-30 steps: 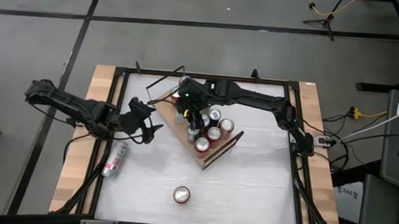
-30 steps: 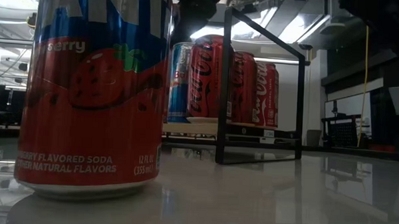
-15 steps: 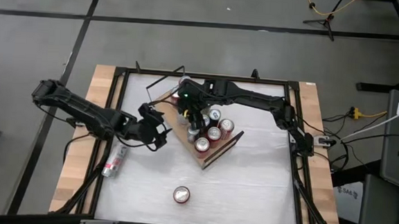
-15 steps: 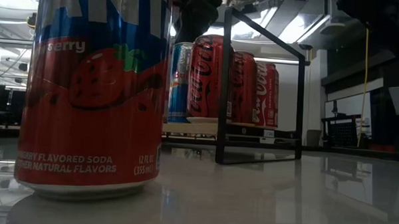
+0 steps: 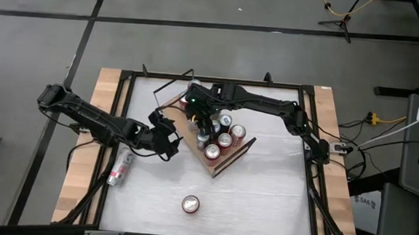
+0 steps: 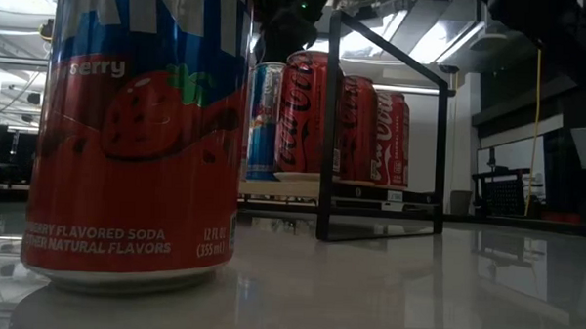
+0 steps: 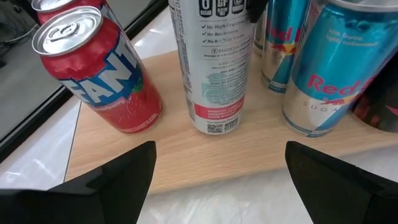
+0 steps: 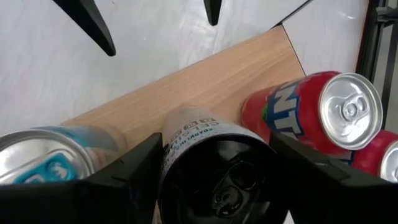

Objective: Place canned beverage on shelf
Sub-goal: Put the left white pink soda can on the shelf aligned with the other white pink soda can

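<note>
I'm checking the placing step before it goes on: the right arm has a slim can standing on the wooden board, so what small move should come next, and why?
Probably open the right gripper and lift straight up. Its jaws flank the slim white can, which stands upright on the shelf among other cans. The open left gripper waits just off the shelf's edge.

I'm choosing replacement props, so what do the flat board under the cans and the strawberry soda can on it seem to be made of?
The flat light-brown shelf board looks like wood or wood laminate, matte, with faint straight grain. The red strawberry soda can looks like thin aluminium: bare shiny silver lid with pull tab, glossy printed wall. The right gripper holds a white can.
</note>
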`<action>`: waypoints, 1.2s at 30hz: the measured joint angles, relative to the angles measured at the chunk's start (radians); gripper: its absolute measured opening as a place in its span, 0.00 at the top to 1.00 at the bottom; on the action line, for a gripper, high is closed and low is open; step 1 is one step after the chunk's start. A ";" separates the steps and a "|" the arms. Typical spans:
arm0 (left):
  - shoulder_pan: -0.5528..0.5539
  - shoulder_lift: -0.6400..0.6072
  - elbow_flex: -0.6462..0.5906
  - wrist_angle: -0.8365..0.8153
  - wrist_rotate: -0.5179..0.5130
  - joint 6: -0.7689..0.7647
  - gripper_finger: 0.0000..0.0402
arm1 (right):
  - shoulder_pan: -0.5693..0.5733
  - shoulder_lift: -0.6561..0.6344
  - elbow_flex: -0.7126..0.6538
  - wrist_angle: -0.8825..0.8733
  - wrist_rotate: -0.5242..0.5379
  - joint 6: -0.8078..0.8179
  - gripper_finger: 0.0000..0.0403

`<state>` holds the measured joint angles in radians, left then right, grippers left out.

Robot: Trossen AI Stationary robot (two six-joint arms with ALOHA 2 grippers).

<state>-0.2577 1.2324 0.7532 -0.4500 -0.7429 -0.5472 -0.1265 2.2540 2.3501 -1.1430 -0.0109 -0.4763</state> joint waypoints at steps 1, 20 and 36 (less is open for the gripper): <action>0.000 0.001 0.000 0.000 0.000 0.000 0.13 | 0.000 0.000 0.000 0.002 0.000 0.000 0.36; 0.000 0.001 0.000 0.003 0.000 0.000 0.13 | 0.002 0.005 0.002 0.037 0.007 0.000 0.32; 0.000 0.000 0.000 0.007 -0.001 -0.001 0.13 | 0.002 0.006 0.003 0.037 0.055 0.000 0.22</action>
<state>-0.2577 1.2327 0.7532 -0.4425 -0.7435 -0.5484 -0.1249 2.2601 2.3535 -1.1064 0.0439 -0.4767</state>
